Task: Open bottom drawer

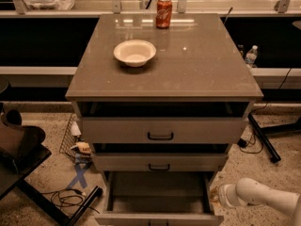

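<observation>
The bottom drawer (pixel 157 218) is the lowest of three grey drawers in the cabinet. It is pulled far out, and its empty inside (pixel 157 192) shows. Its front lies at the lower edge of the view. The middle drawer (pixel 160 162) and the top drawer (pixel 160 130) stand slightly out, each with a black bar handle. A white arm segment (pixel 258 197) lies low at the bottom right, beside the open drawer and apart from it. My gripper shows in this view.
A white bowl (pixel 134 52) and a red soda can (pixel 163 12) stand on the cabinet top (pixel 197 65). A black stand (pixel 19 149) and cables (pixel 70 199) are on the floor at the left. A black bar (pixel 263 138) and a water bottle (pixel 250 56) are at the right.
</observation>
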Robot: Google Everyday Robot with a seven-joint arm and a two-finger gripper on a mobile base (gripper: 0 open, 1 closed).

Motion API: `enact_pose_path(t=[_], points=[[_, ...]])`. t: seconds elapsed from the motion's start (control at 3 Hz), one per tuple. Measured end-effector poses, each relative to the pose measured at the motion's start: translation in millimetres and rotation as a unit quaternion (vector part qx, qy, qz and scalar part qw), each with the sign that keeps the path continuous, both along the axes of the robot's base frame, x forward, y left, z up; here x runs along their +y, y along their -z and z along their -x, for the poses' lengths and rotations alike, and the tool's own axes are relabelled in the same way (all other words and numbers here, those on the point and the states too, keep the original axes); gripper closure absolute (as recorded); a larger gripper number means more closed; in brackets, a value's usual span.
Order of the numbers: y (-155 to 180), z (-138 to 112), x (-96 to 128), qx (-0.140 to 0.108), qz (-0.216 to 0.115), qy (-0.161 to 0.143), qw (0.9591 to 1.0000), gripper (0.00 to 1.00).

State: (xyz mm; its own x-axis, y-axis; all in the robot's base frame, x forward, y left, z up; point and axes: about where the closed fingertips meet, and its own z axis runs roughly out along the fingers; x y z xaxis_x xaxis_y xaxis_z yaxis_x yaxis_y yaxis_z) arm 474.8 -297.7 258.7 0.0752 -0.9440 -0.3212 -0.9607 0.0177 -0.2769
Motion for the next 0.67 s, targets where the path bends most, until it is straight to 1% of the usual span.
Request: enact_pose_path(t=[0.33, 0.67], points=[[0.0, 0.0, 0.1, 0.0, 0.0, 0.0, 1.0, 1.0], [18.9, 0.3, 30.7, -0.006, -0.009, -0.021, 0.9997, 1.0]])
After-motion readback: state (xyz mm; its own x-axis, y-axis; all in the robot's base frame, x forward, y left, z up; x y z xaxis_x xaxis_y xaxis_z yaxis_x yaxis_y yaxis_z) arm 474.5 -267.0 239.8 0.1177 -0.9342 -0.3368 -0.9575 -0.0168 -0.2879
